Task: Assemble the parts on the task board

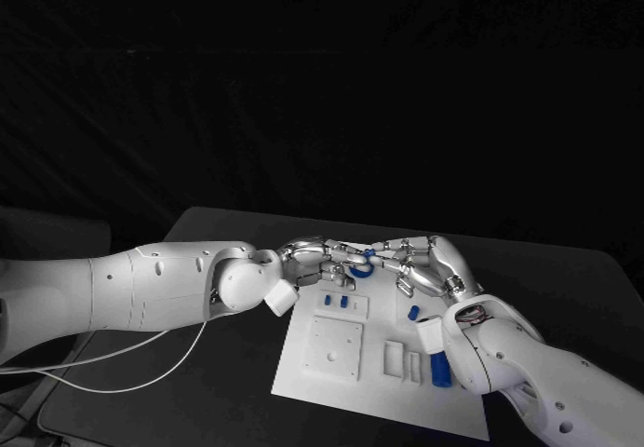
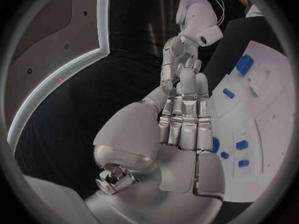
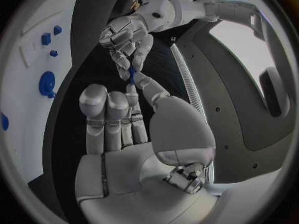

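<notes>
Right hand fingers pinch blue part.

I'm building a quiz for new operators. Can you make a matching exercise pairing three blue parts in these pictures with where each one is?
Things:
1. small blue part
2. long blue block
3. round blue part

Places:
a. lying near the near right edge of the task board
b. pinched between the fingers of the left hand and the right hand
c. on the board's far end, just under the two hands

Pairs: 1-b, 2-a, 3-c
</notes>
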Controlling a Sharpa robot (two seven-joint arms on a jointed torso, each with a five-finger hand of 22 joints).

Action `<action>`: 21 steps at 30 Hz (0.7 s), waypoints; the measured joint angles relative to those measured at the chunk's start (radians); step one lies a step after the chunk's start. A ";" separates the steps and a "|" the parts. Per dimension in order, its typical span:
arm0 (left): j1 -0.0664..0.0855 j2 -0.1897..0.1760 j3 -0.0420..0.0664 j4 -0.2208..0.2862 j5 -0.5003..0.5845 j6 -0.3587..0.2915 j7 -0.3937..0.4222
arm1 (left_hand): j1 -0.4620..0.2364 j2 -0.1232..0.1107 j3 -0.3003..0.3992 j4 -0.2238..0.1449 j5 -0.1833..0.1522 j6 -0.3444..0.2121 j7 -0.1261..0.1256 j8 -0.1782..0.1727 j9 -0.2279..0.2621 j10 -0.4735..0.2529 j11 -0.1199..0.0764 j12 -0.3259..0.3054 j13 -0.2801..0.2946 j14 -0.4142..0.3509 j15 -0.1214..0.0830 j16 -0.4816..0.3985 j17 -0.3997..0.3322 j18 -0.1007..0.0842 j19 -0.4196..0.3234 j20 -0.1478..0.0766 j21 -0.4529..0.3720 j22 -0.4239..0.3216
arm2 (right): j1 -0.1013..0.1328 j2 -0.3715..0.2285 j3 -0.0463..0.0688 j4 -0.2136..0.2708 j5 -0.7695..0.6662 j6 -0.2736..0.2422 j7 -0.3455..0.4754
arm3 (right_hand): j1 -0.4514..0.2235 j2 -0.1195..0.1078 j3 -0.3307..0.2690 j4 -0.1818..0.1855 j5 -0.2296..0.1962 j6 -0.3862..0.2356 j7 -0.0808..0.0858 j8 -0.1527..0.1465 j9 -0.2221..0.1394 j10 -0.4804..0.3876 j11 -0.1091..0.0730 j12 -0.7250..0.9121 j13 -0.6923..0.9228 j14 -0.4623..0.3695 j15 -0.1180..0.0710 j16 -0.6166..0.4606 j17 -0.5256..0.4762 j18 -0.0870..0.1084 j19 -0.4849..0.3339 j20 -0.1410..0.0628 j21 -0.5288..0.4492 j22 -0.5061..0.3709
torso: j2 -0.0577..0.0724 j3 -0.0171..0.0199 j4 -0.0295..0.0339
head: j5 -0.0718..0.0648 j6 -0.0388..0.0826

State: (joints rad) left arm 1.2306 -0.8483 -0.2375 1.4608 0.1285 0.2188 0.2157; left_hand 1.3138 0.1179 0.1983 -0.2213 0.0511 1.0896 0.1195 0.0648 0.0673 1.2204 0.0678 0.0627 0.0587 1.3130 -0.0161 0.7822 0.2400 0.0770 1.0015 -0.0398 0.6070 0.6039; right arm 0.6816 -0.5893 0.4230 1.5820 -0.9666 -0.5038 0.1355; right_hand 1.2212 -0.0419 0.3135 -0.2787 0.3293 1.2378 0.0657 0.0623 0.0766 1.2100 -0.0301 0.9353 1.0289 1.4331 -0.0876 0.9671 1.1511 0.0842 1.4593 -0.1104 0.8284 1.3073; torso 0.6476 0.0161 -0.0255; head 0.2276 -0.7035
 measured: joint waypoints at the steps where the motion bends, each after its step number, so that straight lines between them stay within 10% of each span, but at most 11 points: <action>1: 0.000 0.000 0.000 0.000 0.000 -0.001 0.000 | 0.000 0.000 -0.002 0.002 0.000 0.000 0.000 0.000 0.000 0.000 0.000 0.000 0.000 0.000 0.000 0.000 0.000 0.000 0.000 0.000 -0.001 -0.002 | 0.000 0.000 0.000 0.000 0.000 0.000 0.000 | 0.000 0.000 0.000 0.000 0.000 0.000 0.000 0.000 0.000 0.000 0.000 0.000 0.000 0.000 0.000 0.000 0.000 0.000 0.000 0.000 0.000 0.000 | 0.000 0.0000 0.0000 | 0.000 0.000; 21: 0.000 0.001 0.000 -0.001 -0.002 -0.011 -0.013 | -0.029 -0.035 -0.117 0.000 0.000 -0.013 -0.002 0.000 0.000 -0.004 0.004 0.000 0.000 0.000 0.000 0.000 -0.007 -0.016 0.064 0.001 -0.094 -0.075 | 0.000 0.000 0.000 0.000 0.000 0.004 0.000 | 0.004 0.004 -0.003 0.003 0.000 0.000 0.000 -0.001 0.001 0.000 0.000 0.000 0.002 0.000 0.000 -0.004 -0.001 0.000 0.000 0.000 0.000 0.000 | 0.000 0.0001 0.0000 | 0.000 0.000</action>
State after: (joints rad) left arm 1.2306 -0.8476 -0.2375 1.4602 0.1270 0.2082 0.2028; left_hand 1.2851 0.0833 0.0809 -0.2212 0.0512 1.0770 0.1177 0.0648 0.0671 1.2164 0.0717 0.0627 0.0588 1.3130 -0.0160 0.7821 0.2333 0.0615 1.0657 -0.0391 0.5130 0.5287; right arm 0.6815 -0.5891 0.4229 1.5820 -0.9665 -0.4997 0.1356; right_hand 1.2254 -0.0380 0.3106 -0.2758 0.3292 1.2378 0.0657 0.0617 0.0774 1.2100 -0.0301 0.9353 1.0310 1.4331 -0.0876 0.9633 1.1497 0.0843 1.4593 -0.1103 0.8284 1.3073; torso 0.6476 0.0162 -0.0255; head 0.2280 -0.7033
